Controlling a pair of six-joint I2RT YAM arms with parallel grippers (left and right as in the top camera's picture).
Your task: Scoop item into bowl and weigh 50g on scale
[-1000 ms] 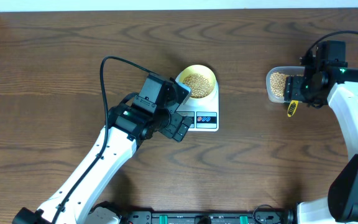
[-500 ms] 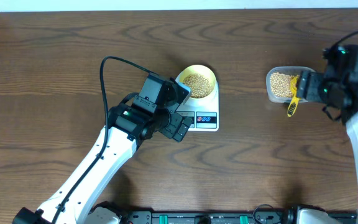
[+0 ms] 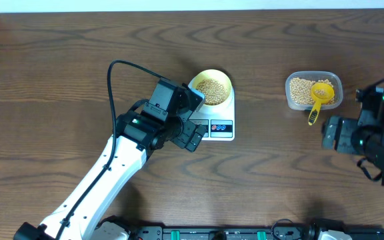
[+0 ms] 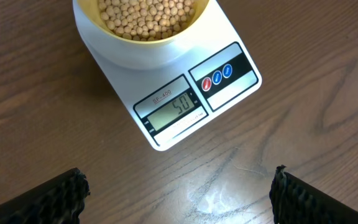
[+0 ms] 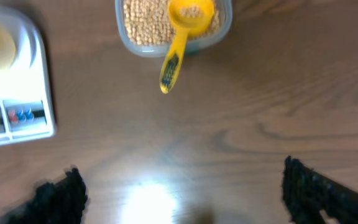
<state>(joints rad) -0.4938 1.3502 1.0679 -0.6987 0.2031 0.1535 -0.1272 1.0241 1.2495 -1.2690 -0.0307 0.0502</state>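
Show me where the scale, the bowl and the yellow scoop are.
scale [image 4: 174, 107], left wrist view, on its display.
bowl [image 3: 228, 80], overhead view, on its right rim.
yellow scoop [image 3: 315, 110], overhead view, on its handle.

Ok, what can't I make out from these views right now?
Overhead: the display of the scale is hidden under the end of the left arm.
Left wrist: the bowl is cut off by the top edge, so its far rim and fill level are unseen.
Right wrist: blurred. What the scoop holds is unclear, and the scale runs off the left edge, with its display out of frame.
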